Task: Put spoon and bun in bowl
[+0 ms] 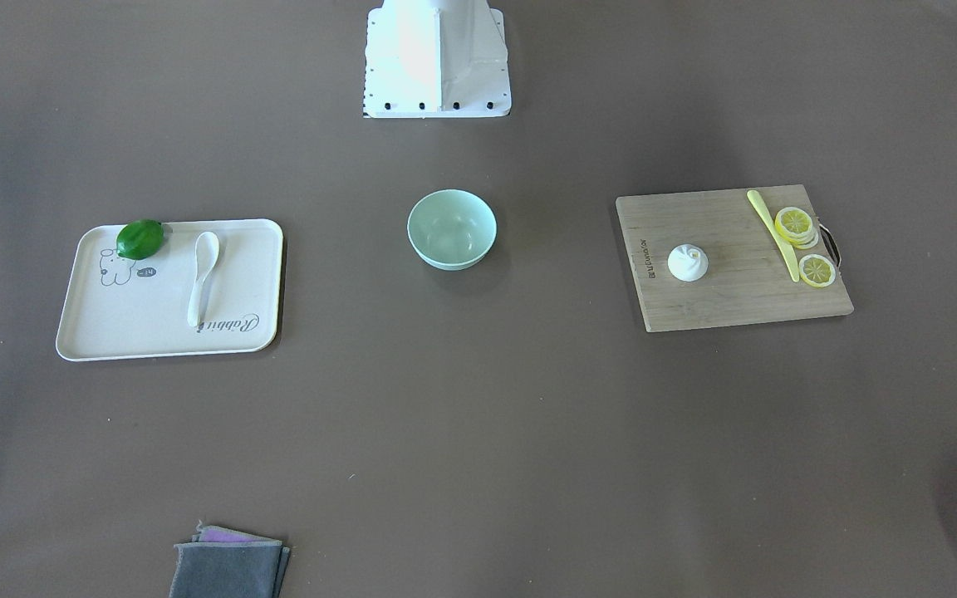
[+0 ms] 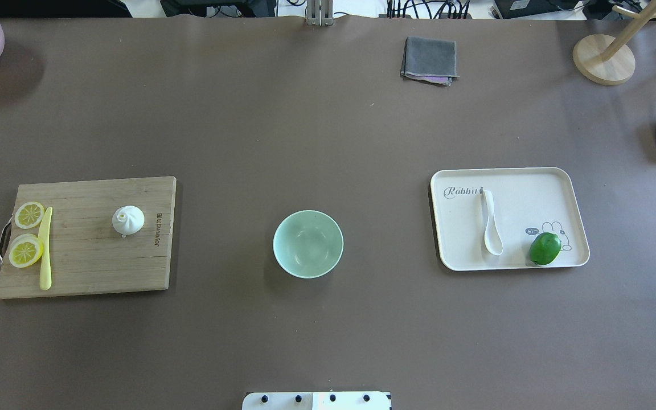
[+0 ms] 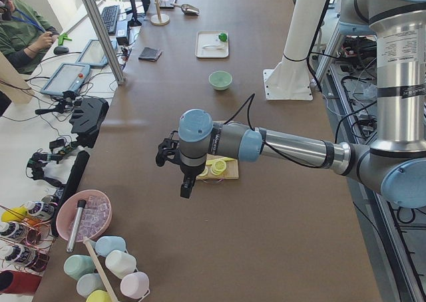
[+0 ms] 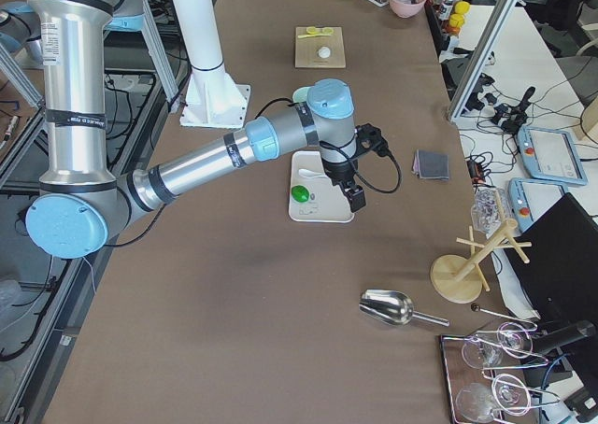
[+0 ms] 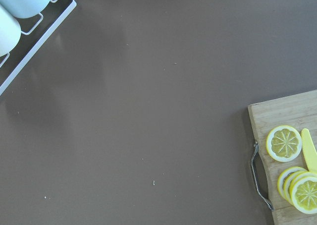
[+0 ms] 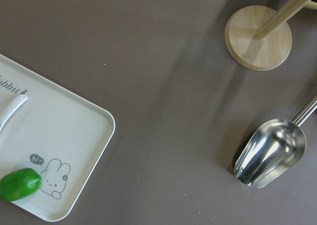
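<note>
Spoon (image 2: 492, 225) glossy, flat on tray (image 2: 538, 182): your pinch may slip; bun (image 2: 128, 220) may roll. Left gripper (image 3: 188, 185), right gripper (image 4: 356, 200): can't tell how wide.

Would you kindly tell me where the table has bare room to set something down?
Bare table lies between the round mint-green bowl and the wooden cutting board, and between bowl and cream rectangular tray. The board's handle end is crowded: lemon slices, yellow knife.

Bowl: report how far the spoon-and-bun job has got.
Done: nothing; the bowl is empty. In hand: nothing; the left gripper hangs near the board, the right gripper near the tray, neither on an item. To do: the spoon lies on the tray, the bun on the board; both must go in.
</note>
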Tool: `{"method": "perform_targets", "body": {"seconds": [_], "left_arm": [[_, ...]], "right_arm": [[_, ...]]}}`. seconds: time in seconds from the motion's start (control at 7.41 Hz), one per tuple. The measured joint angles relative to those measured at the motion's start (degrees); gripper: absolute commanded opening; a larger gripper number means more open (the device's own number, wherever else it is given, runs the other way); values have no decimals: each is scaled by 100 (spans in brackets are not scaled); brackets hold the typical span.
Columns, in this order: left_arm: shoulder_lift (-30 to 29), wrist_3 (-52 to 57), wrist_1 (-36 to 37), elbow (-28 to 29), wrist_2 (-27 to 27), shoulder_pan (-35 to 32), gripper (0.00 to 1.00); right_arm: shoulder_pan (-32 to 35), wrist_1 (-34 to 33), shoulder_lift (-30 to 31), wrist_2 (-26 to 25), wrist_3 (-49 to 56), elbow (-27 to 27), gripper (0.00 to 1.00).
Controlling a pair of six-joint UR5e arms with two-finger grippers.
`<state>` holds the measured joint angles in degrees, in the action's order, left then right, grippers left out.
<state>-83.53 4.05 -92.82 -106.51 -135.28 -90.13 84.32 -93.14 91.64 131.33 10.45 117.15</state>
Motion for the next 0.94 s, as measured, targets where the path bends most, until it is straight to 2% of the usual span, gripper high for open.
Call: {"method": "perform_targets", "body": {"seconds": [0.4, 0.54, 0.67, 0.94], "left_arm": [[-113, -379, -1535, 530, 8, 4, 98], [-123, -613, -1837, 612, 10, 12, 98], [-123, -740, -2189, 720, 15, 21, 98], [-116, -809, -2669, 987, 12, 28, 98]], "right_arm": [[-68, 191, -4, 66, -140, -139, 100], [-302, 269, -108, 40, -611, -174, 100], [-833, 323, -363, -172, -1624, -191, 100], [-2330, 737, -847, -1197, -4061, -287, 99]]}}
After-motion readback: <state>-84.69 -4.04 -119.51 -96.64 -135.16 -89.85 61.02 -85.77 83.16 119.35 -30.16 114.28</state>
